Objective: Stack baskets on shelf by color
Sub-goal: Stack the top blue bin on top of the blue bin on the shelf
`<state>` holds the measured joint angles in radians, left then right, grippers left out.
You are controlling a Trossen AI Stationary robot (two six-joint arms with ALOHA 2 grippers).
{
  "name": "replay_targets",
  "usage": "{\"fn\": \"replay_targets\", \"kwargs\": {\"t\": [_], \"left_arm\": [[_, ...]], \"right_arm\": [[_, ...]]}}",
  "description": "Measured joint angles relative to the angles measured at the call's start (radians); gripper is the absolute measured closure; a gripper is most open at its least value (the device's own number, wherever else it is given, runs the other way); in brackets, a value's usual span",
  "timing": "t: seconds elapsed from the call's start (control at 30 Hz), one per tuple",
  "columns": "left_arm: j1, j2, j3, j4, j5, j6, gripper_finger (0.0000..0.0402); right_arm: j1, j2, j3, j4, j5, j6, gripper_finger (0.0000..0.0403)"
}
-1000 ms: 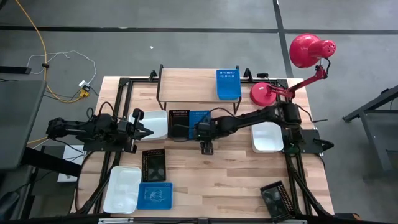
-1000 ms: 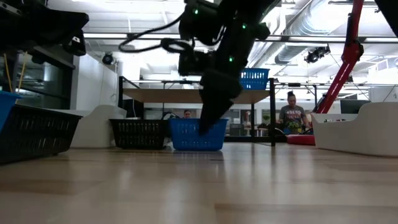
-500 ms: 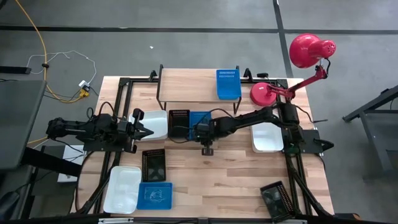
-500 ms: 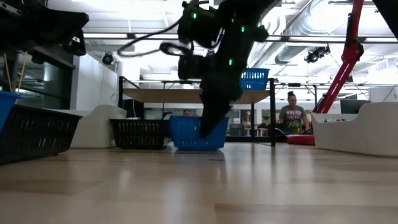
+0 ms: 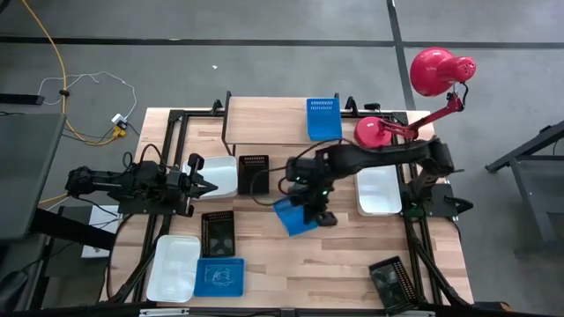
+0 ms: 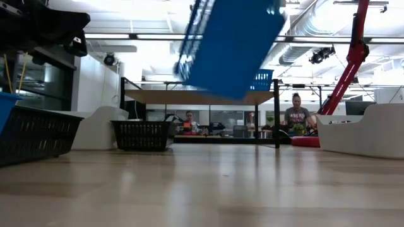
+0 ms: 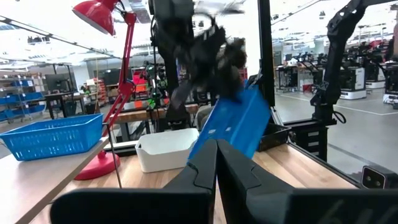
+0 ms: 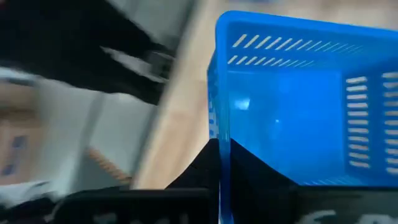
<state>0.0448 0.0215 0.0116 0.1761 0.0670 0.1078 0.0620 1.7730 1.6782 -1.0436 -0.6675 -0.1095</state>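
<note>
My right gripper (image 5: 312, 208) is shut on a bright blue basket (image 5: 293, 217), held tilted above the table's middle; the low view shows this basket (image 6: 230, 44) high off the wood. Another blue basket (image 5: 323, 119) stands on the shelf (image 5: 273, 119) at the far edge. A black basket (image 5: 254, 173) sits on the table in front of the shelf. My left gripper (image 5: 211, 183) waits shut at the left, beside a white basket (image 5: 224, 174). My right gripper pinches one side wall (image 8: 217, 124) of the blue basket, one finger inside the basket and one outside. The fingers come slanting down from above. The basket (image 7: 239, 121) is lifted clear of the table and hangs tilted below the fingers.
Near the front left lie a black basket (image 5: 218, 232), a white basket (image 5: 174, 267) and a blue basket (image 5: 219, 276). A white basket (image 5: 379, 192) sits at the right and a black one (image 5: 390, 280) at the front right. A red lamp (image 5: 436, 75) stands at the far right.
My right gripper has shut on the blue basket that stood beside the black one in front of the shelf. It has then risen and come toward the near edge, tipping as it went. The basket has left the table and now hangs tilted.
</note>
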Motion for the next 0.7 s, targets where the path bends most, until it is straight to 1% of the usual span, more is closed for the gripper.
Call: {"fn": "replay_targets", "kwargs": {"t": [0.03, 0.1, 0.2, 0.27, 0.4, 0.53, 0.6, 0.7], "left_arm": [[0.0, 0.0, 0.0, 0.0, 0.0, 0.0, 0.0402], [0.0, 0.0, 0.0, 0.0, 0.0, 0.0, 0.0402], [0.0, 0.0, 0.0, 0.0, 0.0, 0.0, 0.0401], [0.0, 0.0, 0.0, 0.0, 0.0, 0.0, 0.0402], [0.0, 0.0, 0.0, 0.0, 0.0, 0.0, 0.0402], [0.0, 0.0, 0.0, 0.0, 0.0, 0.0, 0.0402], [0.0, 0.0, 0.0, 0.0, 0.0, 0.0, 0.0401], [0.0, 0.0, 0.0, 0.0, 0.0, 0.0, 0.0401]], "right_arm": [[0.002, -0.014, 0.013, -0.001, -0.034, 0.003, 0.0401], [0.007, -0.036, 0.044, -0.001, -0.046, 0.005, 0.0402], [0.012, -0.063, 0.111, -0.011, -0.021, 0.004, 0.0402], [0.009, -0.077, 0.175, -0.015, 0.031, -0.001, 0.0402], [-0.013, -0.103, 0.314, -0.044, 0.237, -0.041, 0.0402], [-0.046, -0.115, 0.442, -0.149, 0.498, -0.074, 0.0402], [-0.069, -0.114, 0.477, -0.247, 0.62, -0.099, 0.0402], [-0.111, -0.113, 0.479, -0.385, 0.745, -0.113, 0.0403]]}}
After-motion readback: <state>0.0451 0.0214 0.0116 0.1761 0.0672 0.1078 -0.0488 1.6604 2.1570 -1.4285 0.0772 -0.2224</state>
